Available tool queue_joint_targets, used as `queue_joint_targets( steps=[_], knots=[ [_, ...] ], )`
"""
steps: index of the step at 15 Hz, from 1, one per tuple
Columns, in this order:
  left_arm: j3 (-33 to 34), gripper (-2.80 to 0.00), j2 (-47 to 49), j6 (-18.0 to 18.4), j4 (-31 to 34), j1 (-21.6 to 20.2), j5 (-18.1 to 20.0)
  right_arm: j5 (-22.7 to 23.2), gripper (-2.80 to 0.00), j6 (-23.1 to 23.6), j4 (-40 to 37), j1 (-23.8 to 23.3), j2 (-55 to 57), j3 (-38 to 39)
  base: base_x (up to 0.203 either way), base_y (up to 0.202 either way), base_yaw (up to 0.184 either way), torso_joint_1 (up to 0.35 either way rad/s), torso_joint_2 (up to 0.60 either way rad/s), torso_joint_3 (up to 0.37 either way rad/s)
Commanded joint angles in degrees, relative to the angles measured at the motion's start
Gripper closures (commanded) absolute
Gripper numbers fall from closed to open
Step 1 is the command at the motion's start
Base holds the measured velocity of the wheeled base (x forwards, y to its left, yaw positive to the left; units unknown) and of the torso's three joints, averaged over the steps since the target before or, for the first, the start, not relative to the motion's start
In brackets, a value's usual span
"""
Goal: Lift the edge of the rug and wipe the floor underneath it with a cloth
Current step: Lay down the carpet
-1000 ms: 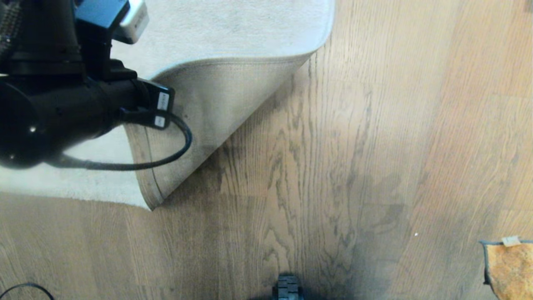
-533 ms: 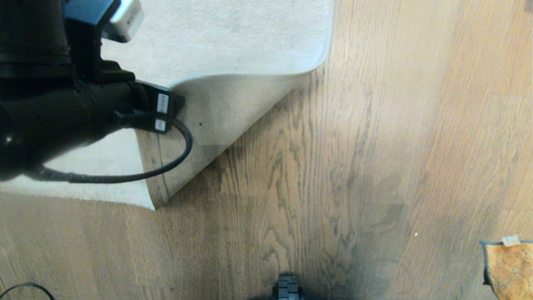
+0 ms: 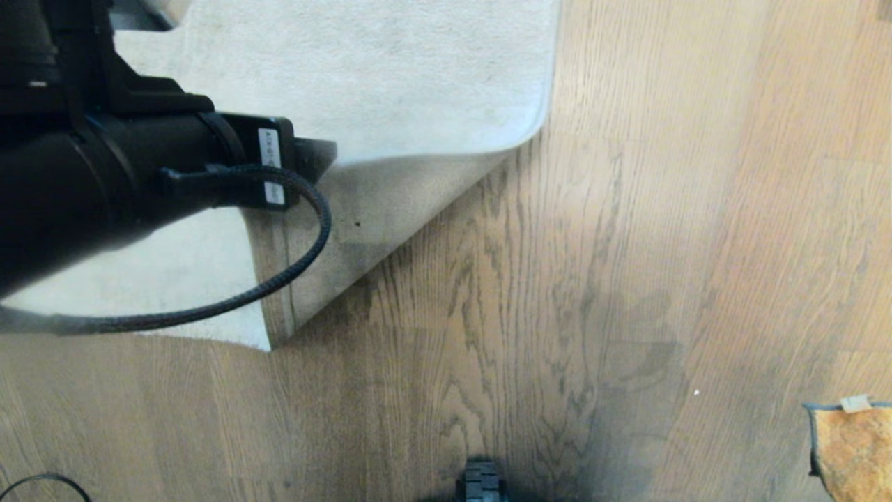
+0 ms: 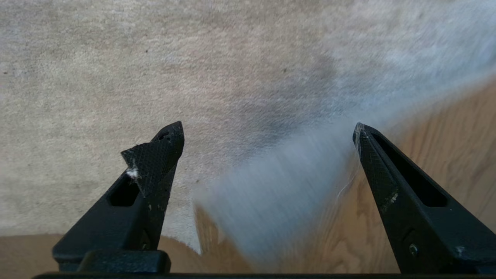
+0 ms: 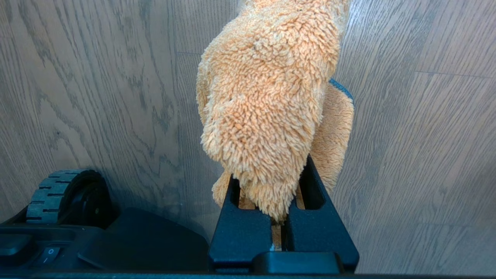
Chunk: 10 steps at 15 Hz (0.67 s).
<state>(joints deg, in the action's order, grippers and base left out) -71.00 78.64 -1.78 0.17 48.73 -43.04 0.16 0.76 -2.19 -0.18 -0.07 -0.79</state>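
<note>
left gripper (image 4: 267, 131) released over the folded rug edge (image 3: 362, 209); right gripper (image 5: 285, 217) clenches the cloth (image 5: 267, 97), and the rug edge is falling back over the floor (image 3: 557, 279).

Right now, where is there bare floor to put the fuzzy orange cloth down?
The widest bare floor lies between the folded rug edge and the cloth, which the right gripper holds. A narrower strip runs below the rug. It is crowded at the rug corner, where the open left gripper and its cable hang.

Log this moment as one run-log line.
left gripper: open, over rug | rug corner: folded back, backing up, not held | right gripper: shut on cloth | floor: bare beside fold
</note>
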Motion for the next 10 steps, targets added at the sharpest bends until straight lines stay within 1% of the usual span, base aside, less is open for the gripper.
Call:
queue_joint_targets(
  steps=[1, 8, 9, 10],
  knots=[
    [0.28, -2.80, -0.37, -0.33, -0.61, 0.23, -0.29, 0.02, 0.00, 0.03, 0.08, 0.01, 0.07, 0.00, 0.000, 0.000, 0.000, 0.000, 0.00, 0.000],
    [1.66, -2.80, -0.46, -0.20, -0.61, 1.12, -0.42, 0.02, 0.00, 0.03, 0.00, 0.01, 0.07, 0.00, 0.000, 0.000, 0.000, 0.000, 0.00, 0.000],
    [1.65, 0.00, -0.33, 0.00, -0.61, 1.54, -0.45, 0.02, 0.00, 0.03, 0.00, 0.01, 0.07, 0.00, 0.000, 0.000, 0.000, 0.000, 0.00, 0.000],
    [1.65, 0.00, -0.15, -0.08, -0.61, 1.72, -0.29, 0.02, 0.00, 0.03, 0.00, 0.01, 0.07, 0.00, 0.000, 0.000, 0.000, 0.000, 0.00, 0.000]
  ],
)
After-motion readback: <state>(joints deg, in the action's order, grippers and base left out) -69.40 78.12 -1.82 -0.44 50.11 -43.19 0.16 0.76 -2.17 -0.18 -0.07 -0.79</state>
